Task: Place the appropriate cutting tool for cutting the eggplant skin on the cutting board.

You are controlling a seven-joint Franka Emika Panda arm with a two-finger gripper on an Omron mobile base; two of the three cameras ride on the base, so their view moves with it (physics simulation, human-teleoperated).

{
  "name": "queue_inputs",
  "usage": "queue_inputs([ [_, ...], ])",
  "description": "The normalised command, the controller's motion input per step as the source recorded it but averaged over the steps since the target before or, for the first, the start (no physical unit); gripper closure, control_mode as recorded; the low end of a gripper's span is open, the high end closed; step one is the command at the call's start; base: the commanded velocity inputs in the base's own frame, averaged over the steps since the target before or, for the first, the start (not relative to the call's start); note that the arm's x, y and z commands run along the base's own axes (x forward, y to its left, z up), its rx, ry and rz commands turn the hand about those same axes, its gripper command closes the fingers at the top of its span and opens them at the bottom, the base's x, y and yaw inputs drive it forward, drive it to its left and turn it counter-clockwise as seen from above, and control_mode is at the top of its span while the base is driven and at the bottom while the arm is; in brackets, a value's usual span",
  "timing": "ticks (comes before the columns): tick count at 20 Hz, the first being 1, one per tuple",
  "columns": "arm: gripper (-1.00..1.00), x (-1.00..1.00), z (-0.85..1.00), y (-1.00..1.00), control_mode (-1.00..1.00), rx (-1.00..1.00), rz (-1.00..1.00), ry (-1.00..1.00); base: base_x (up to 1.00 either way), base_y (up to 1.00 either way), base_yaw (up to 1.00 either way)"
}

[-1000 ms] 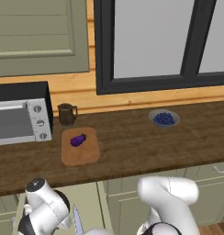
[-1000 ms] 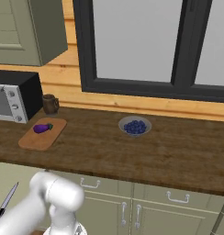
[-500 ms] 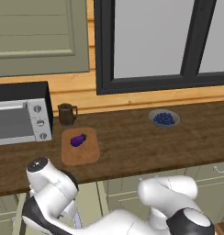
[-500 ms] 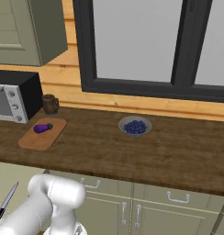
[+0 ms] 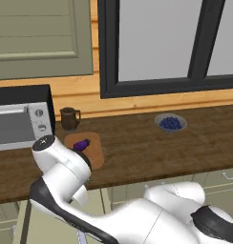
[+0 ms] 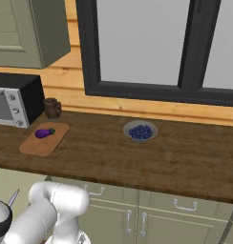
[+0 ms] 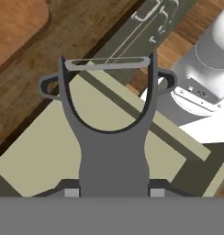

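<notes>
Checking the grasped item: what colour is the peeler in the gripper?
Plain grey metal. The peeler, with its forked Y head, shows best in the hand view.

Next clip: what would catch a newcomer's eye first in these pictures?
The grey Y-headed peeler dominates the hand view, its handle gripped by the gripper out past the counter's front edge, above the cabinets. On the counter, the purple eggplant lies on the cutting board, beside the mug and microwave; the bowl of blue berries sits below the window.
</notes>
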Motion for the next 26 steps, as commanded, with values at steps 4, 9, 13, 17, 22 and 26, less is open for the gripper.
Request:
queue_inputs([
  [4,1.00,0.77,0.23,-0.19,-1.00,-0.02,-0.12,-0.02,0.00,0.00,0.00],
  [9,1.00,0.93,0.00,-0.15,-1.00,0.00,-0.02,0.00,0.00,0.00,0.00],
  [13,1.00,0.79,0.00,-0.20,-1.00,0.00,0.00,0.00,0.00,0.00,0.00],
  [17,1.00,0.51,0.00,-0.24,-1.00,0.00,-0.08,-0.01,0.00,0.00,0.00],
  [22,1.00,0.59,0.00,-0.20,-1.00,0.00,-0.05,0.00,0.00,0.00,0.00],
  [26,1.00,0.53,0.00,-0.09,-1.00,0.00,0.00,0.00,0.00,0.00,0.00],
])
